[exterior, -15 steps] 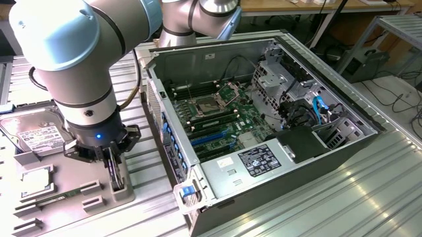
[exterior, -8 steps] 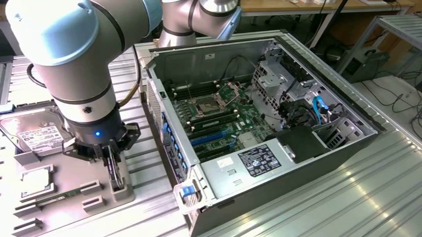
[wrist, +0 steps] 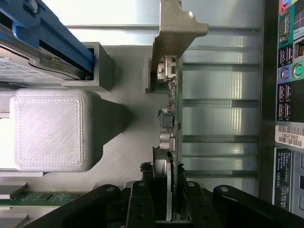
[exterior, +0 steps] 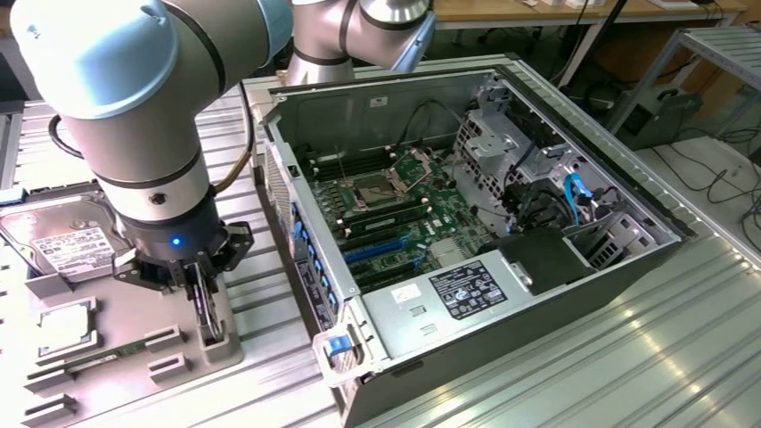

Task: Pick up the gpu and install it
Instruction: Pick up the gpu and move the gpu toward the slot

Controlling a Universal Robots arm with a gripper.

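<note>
The gpu (exterior: 213,326) stands on edge in a slot of the grey fixture tray (exterior: 226,352), at the exterior view's left beside the open computer case. My gripper (exterior: 205,294) reaches straight down onto its upper edge. The wrist view shows the gpu (wrist: 172,118) edge-on, its pale metal bracket (wrist: 173,28) at the far end. There my gripper (wrist: 166,202) has its black fingers (wrist: 141,199) on either side of the card and pressed close against it, shut on it. The card still sits in the fixture slot.
The open computer case (exterior: 666,254) lies on its side with the motherboard (exterior: 393,223) and blue slots facing up. On the tray are a silver hard drive (exterior: 66,241), a square processor chip (exterior: 66,325) and a memory stick (exterior: 107,358). The case's rear ports (wrist: 289,71) are across a strip of bare table from the card.
</note>
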